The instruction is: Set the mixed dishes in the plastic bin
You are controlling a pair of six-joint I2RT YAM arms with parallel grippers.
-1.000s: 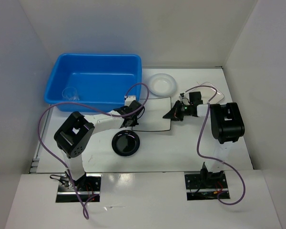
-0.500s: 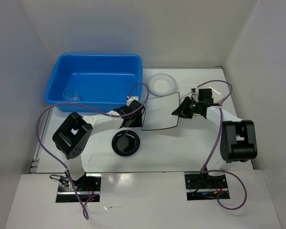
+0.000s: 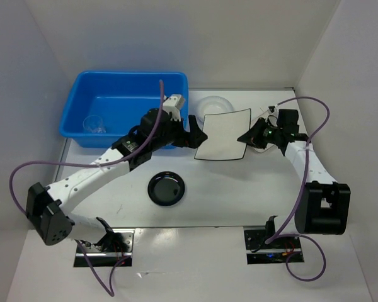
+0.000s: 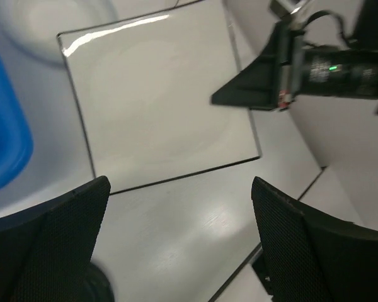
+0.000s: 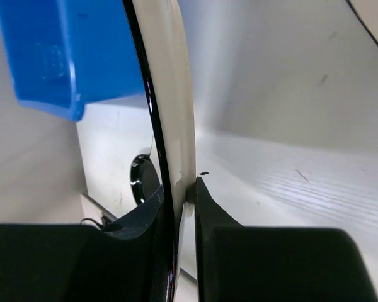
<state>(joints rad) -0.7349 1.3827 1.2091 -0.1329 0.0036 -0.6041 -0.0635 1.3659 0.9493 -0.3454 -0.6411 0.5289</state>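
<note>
So the right fingers (image 5: 264,264) are pinching just one edge of the square white plate (image 3: 222,133). It's tilted up off the table (image 3: 239,195), right beside the blue bin (image 3: 132,104). The left fingers (image 4: 57,251) are spread wide near its other edge, holding nothing. I'd guess a thin edge grip like that could let it pivot or slip onto the white bowl (image 3: 208,104). Smooth white table, white walls (image 3: 340,63) close in, not much swing room.

One blue bin (image 3: 129,104) — one cup (image 3: 92,124), one saucer (image 3: 166,189), two square plates (image 3: 223,134), one bowl (image 3: 214,104)
</note>
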